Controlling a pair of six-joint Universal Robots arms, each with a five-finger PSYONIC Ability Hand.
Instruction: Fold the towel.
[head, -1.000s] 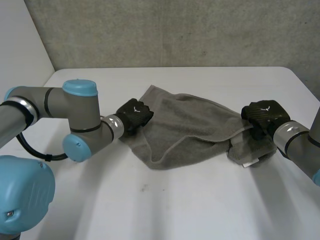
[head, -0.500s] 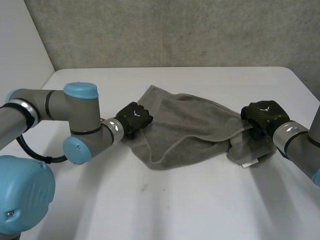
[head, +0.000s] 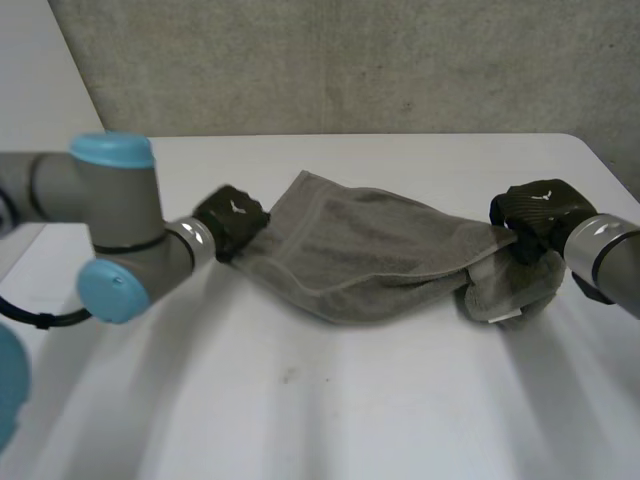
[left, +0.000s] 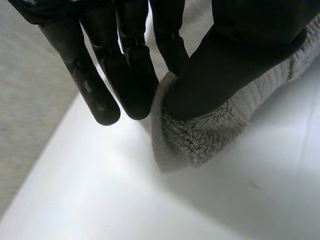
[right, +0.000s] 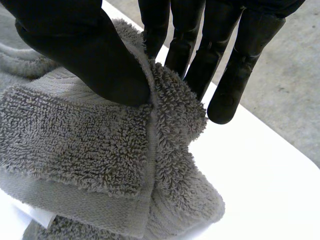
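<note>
Towel (head: 370, 255): we are logging one grey terry towel, hanging stretched between both hands over the white table (head: 330, 410). Its middle is sagging low, and we cannot tell whether it is touching the tabletop.

Left end: the left hand (head: 230, 218) is pinching a corner of the towel. Its wrist view shows the thumb pressing the pile against the fingers (left: 130, 75).

Middle: the cloth is hanging doubled lengthwise, with a hemmed edge running along the front and the layers not lining up.

Right end: the right hand (head: 535, 212) is pinching a bunched edge between thumb and fingers, and spare cloth is drooping below it in a wad.

Risks, as we are judging them:
- The left pinch is taking in little cloth near the corner, so a sharp pull apart could be dragging it free.
- The right hand is holding a bunch and not a clean corner, so a layer could be slipping out.
- With the layers uneven, laying the towel down now would likely be giving a crooked fold.

Count: one towel, two hands (both gripping), one table.
</note>
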